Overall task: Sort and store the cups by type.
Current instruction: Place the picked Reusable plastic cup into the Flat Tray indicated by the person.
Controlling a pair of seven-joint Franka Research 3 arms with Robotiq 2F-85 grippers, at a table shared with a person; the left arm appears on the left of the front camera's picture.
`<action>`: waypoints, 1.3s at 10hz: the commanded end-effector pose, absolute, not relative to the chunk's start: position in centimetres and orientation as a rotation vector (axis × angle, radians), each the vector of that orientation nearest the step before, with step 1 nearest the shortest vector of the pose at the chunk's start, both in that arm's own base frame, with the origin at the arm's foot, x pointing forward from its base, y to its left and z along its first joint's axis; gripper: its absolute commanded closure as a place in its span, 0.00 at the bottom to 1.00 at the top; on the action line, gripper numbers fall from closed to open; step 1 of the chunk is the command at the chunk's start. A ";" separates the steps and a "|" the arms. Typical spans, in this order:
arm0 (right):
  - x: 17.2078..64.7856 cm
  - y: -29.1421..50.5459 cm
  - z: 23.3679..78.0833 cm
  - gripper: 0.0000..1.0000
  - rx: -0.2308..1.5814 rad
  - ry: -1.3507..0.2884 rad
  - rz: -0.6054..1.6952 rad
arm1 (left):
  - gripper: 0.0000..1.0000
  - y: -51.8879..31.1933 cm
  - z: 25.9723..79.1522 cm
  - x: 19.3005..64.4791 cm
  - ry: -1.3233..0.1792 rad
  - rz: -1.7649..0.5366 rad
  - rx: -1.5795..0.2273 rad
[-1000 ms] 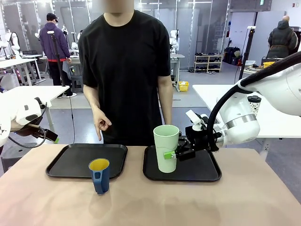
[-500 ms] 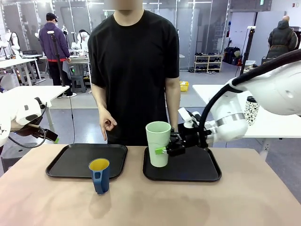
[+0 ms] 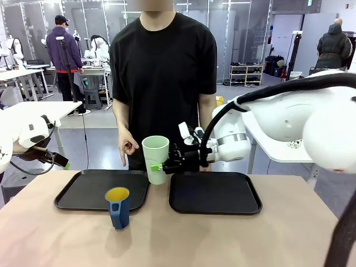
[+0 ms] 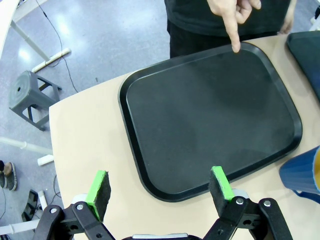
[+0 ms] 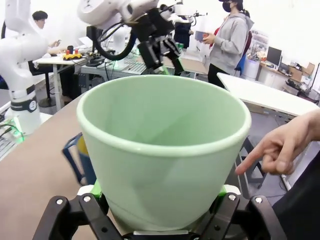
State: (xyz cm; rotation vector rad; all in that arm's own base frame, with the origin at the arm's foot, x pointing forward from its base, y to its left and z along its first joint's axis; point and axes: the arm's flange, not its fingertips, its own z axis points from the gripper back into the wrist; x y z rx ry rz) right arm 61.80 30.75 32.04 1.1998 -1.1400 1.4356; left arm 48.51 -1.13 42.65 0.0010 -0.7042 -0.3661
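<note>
Black left tray (image 3: 83,189) is lying just below and beyond the right gripper (image 3: 157,166), whose jaws are clamping the mint-green tumbler (image 3: 156,157) upright by its lower wall. Lowering it level beside the person's pointing hand (image 3: 127,149) looks wisest, keeping clear of the blue mug (image 3: 118,207) standing below, robot-side. The left gripper (image 4: 160,186) is hanging wide open, empty

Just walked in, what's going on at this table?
The robot's right gripper holds a tall pale mint-green tumbler off the table, about between the left flat black tray and the right flat black tray. A person's hand points at the left one. A dark blue handled mug, yellow inside, stands on the table before that tray. The left gripper hangs open nearby.
</note>
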 end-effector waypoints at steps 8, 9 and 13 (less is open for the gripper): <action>69.6 44.5 28.9 0.14 1.239 -1.140 1.342 | 0.00 -1.1 42.9 48.5 -0.699 -0.379 0.014; 70.1 45.5 28.2 0.14 1.228 -1.123 1.342 | 0.00 -1.1 42.9 48.5 -0.699 -0.379 0.014; 71.4 47.3 25.4 0.14 1.239 -1.039 1.322 | 0.00 -1.1 42.9 48.5 -0.699 -0.379 0.014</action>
